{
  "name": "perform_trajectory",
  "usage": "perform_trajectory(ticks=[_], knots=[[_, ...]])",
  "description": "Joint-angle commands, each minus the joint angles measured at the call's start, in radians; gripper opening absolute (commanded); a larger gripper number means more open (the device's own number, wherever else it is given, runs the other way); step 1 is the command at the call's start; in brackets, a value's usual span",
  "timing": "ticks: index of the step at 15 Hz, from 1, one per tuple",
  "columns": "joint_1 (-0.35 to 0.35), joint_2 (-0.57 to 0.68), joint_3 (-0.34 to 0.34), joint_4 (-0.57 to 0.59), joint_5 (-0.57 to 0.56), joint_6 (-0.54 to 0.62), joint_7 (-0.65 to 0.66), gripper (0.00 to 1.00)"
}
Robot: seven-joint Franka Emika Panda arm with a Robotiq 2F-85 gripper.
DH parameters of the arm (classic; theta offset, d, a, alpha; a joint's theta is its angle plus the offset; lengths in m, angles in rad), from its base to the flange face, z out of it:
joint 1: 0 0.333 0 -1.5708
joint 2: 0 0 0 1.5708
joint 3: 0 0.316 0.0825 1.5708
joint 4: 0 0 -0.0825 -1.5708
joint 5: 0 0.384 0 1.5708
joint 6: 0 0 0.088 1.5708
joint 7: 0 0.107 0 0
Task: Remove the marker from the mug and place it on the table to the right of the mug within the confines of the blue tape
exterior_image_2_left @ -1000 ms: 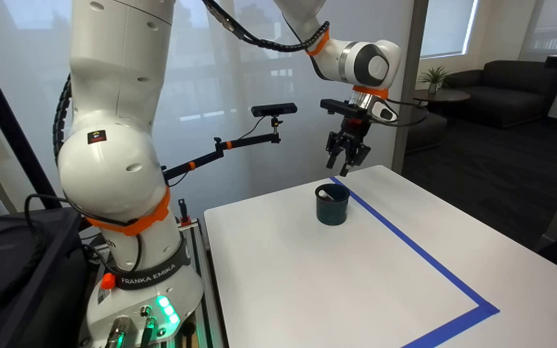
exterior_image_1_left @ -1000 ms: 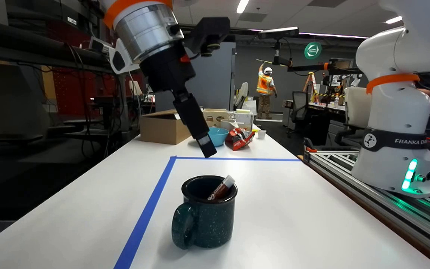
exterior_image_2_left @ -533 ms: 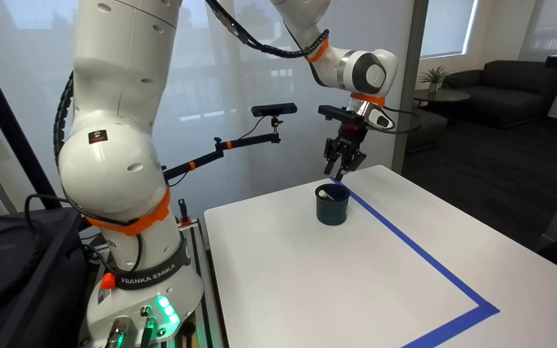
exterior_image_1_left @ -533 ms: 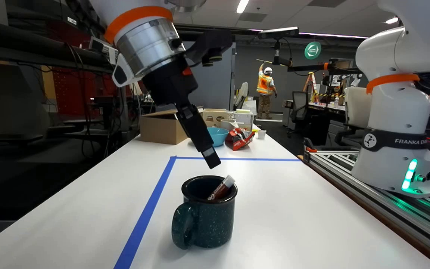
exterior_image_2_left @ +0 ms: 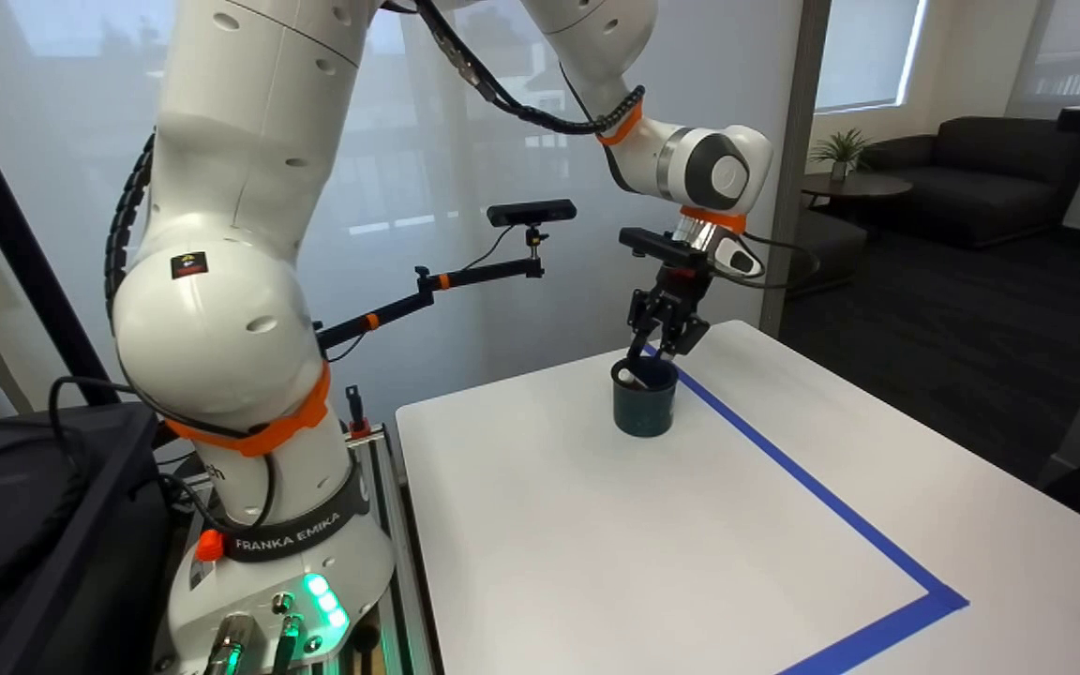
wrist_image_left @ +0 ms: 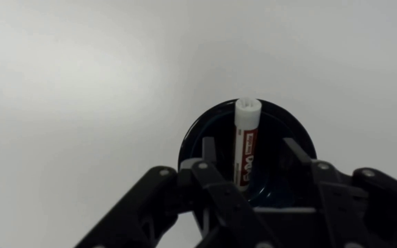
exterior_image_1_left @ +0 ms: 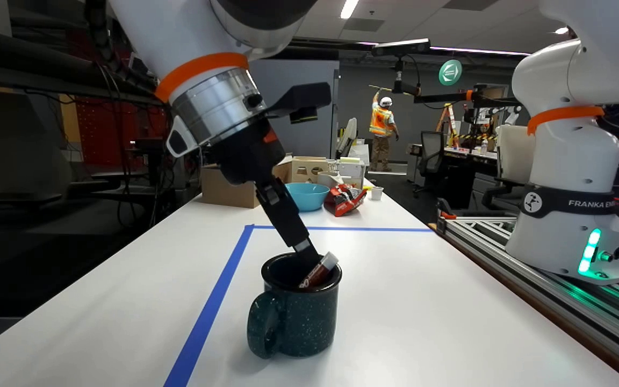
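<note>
Claw (wrist_image_left: 251,148) lower @ mug (exterior_image_1_left: 309,322), bowl (exterior_image_1_left: 310,201) bhd

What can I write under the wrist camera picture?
The open gripper straddles an Expo marker leaning in a dark mug.

A dark sofa (exterior_image_2_left: 999,173) and a round side table (exterior_image_2_left: 859,189) stand on dark floor (exterior_image_2_left: 934,319), a pale window (exterior_image_2_left: 863,56) behind.

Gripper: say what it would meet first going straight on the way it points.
Likely the inside of the mug; side or bottom, depth leaves unclear. In the wrist view the open gripper straddles the marker, so probably passes around it.
</note>
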Motion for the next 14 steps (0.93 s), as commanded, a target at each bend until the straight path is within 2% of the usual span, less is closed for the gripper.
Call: perform_trajectory(ticks=[1, 4, 7, 9, 10, 12, 13, 14], knots=[[0.004, 0.031, 0.004, 0.014, -0.019, 0.014, -0.010, 0.52], [0.009, 0.051, 0.006, 0.021, -0.025, 0.019, -0.007, 0.46], [0.012, 0.058, 0.010, 0.026, -0.026, 0.017, -0.010, 0.45], [0.014, 0.062, 0.012, 0.029, -0.028, 0.017, -0.009, 0.39], [0.015, 0.065, 0.013, 0.032, -0.029, 0.018, -0.010, 0.42], [0.016, 0.071, 0.014, 0.037, -0.031, 0.020, -0.012, 0.41], [0.016, 0.074, 0.016, 0.039, -0.030, 0.021, -0.014, 0.27], [0.015, 0.078, 0.017, 0.040, -0.031, 0.025, -0.018, 0.27]])
